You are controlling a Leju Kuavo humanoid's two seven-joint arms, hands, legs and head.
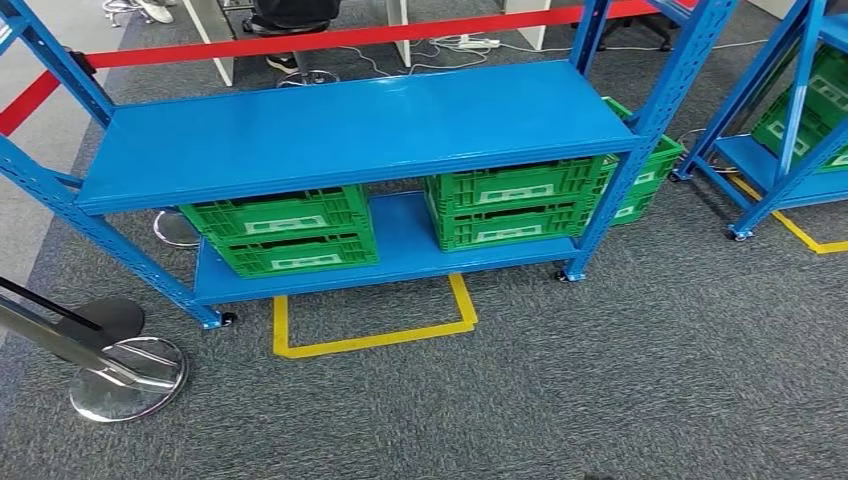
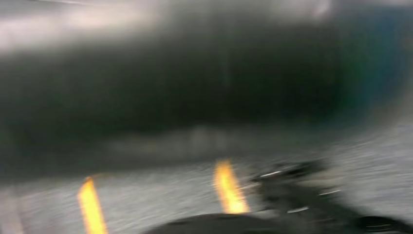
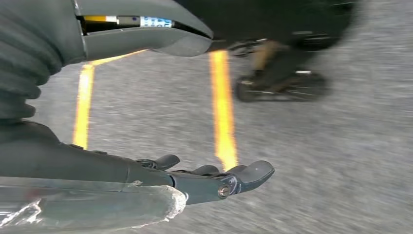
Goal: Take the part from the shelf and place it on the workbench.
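Blue steel two-tier shelf [image 1: 360,125] on grey carpet [image 1: 600,380], its upper tier bare; four green slatted plastic crates [image 1: 285,230] stacked in pairs on the lower tier, contents hidden, so the part cannot be located. Yellow floor-tape outline [image 1: 375,335] in front of the shelf. Chrome stanchion base [image 1: 128,378] beside the outline. Right hand [image 3: 146,170] above the carpet: fingers [image 3: 248,173] extended, apart from the thumb [image 3: 146,39], holding nothing. Left wrist view blurred; left fingers' state cannot be told.
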